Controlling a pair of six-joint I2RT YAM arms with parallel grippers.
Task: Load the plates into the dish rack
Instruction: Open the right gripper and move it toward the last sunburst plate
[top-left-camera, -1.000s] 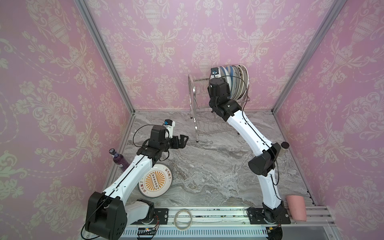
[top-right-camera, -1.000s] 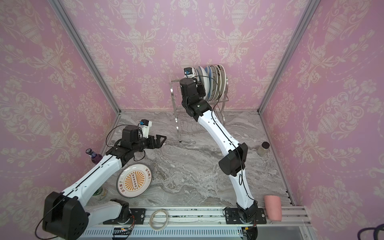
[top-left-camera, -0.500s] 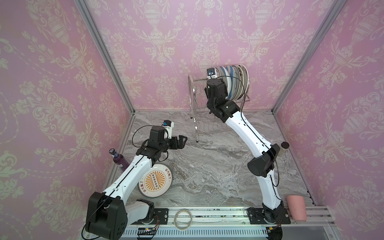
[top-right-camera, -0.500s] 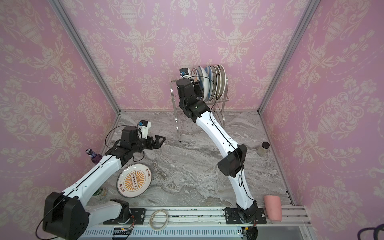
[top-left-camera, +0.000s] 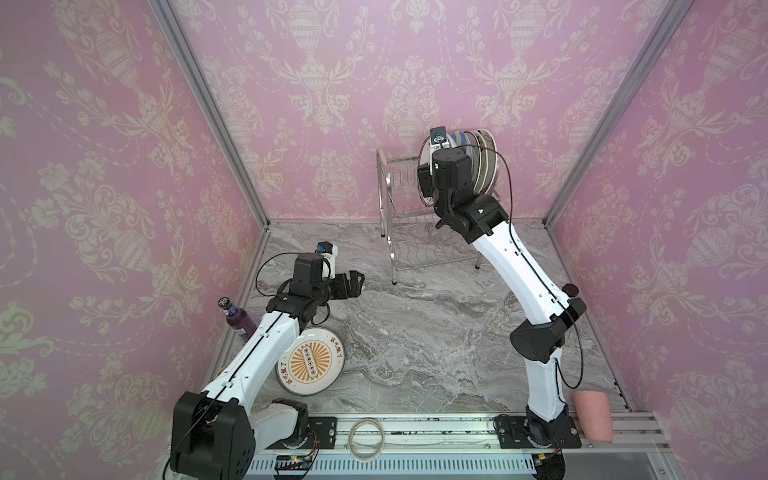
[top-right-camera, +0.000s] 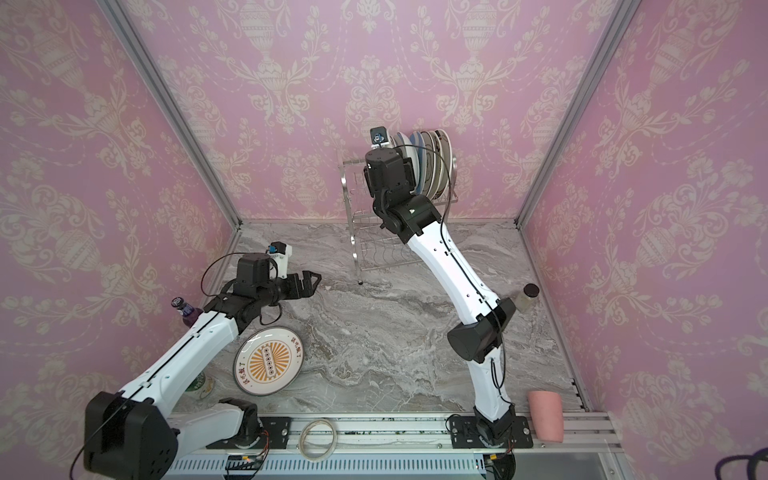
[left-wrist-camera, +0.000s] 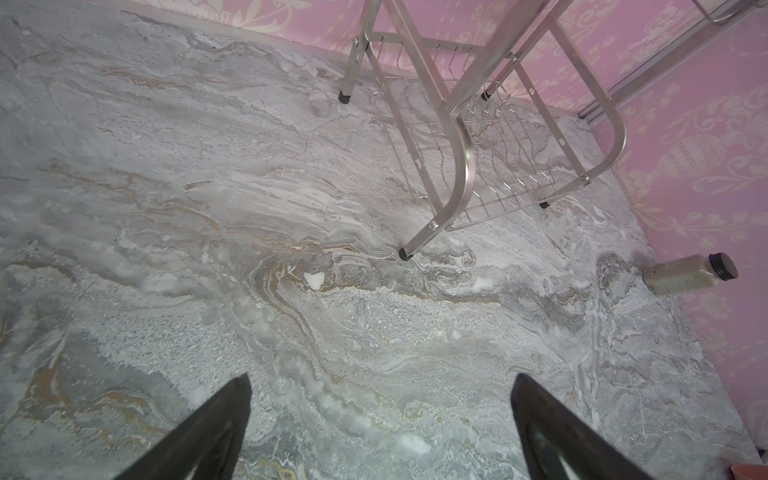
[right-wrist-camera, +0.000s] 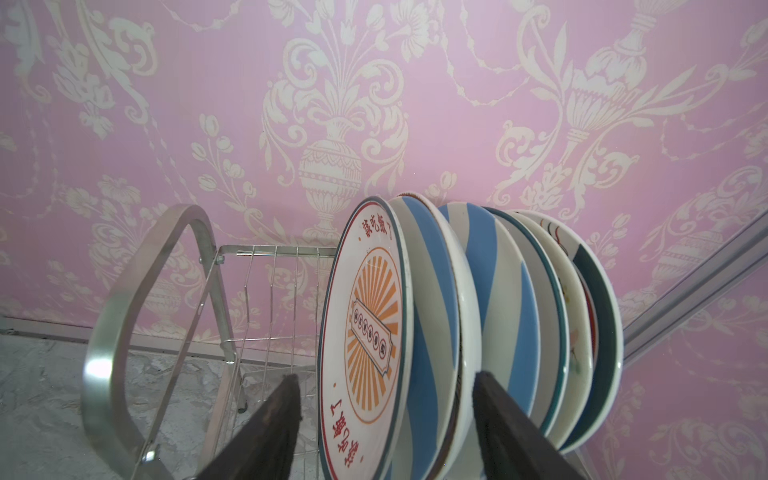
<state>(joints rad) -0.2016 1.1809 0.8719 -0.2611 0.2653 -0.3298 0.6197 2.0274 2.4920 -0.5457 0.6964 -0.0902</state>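
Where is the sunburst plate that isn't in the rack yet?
The sunburst plate lies flat on the table, front left in both top views, partly under the left arm, near the purple bottle.

light: bright, even, from overhead
shadows: faint under the dish rack (left-wrist-camera: 457, 166) on the desk (top-left-camera: 415, 332)
glare: white hotspot on rack's looped frame
blur: jaws soft in wrist views
distortion: edges bow far from rack
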